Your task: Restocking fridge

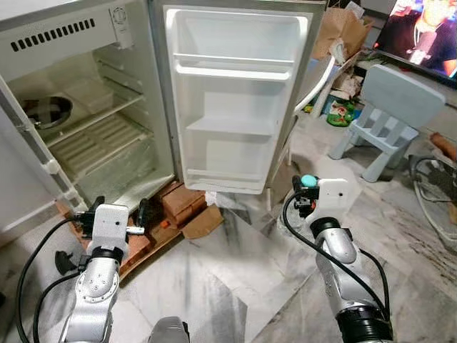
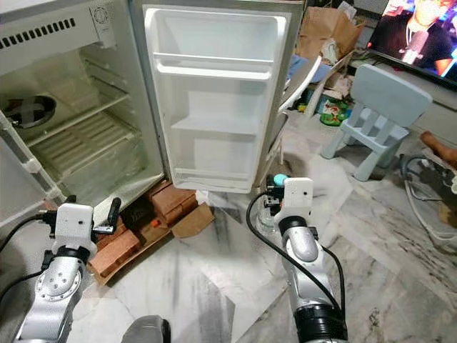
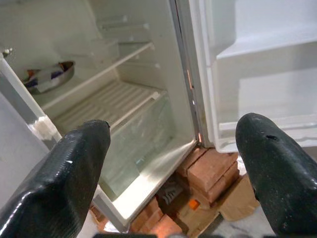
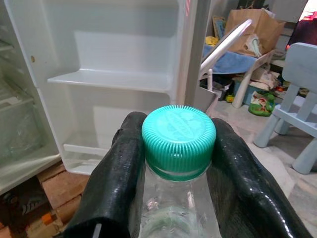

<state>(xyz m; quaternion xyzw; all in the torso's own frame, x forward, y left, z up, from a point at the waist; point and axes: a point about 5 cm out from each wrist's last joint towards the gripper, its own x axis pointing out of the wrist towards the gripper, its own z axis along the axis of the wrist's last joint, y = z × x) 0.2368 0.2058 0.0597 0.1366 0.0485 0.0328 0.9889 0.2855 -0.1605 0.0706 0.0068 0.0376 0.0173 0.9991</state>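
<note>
Before the open fridge [image 1: 107, 136], the right gripper [image 4: 176, 163] is pinching a clear bottle [image 4: 176, 208] below its green cap [image 4: 178, 136]; the left gripper [image 3: 173, 168] is hovering, fingers spread wide.

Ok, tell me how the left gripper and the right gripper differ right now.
The left gripper is open, its fingers spread wide with nothing between them; the right gripper is shut on a clear bottle with a green cap. The left gripper faces the fridge's main compartment and the bricks under it; the right gripper faces the open door's shelves. Both have two black fingers and are raised low before the open fridge.
</note>
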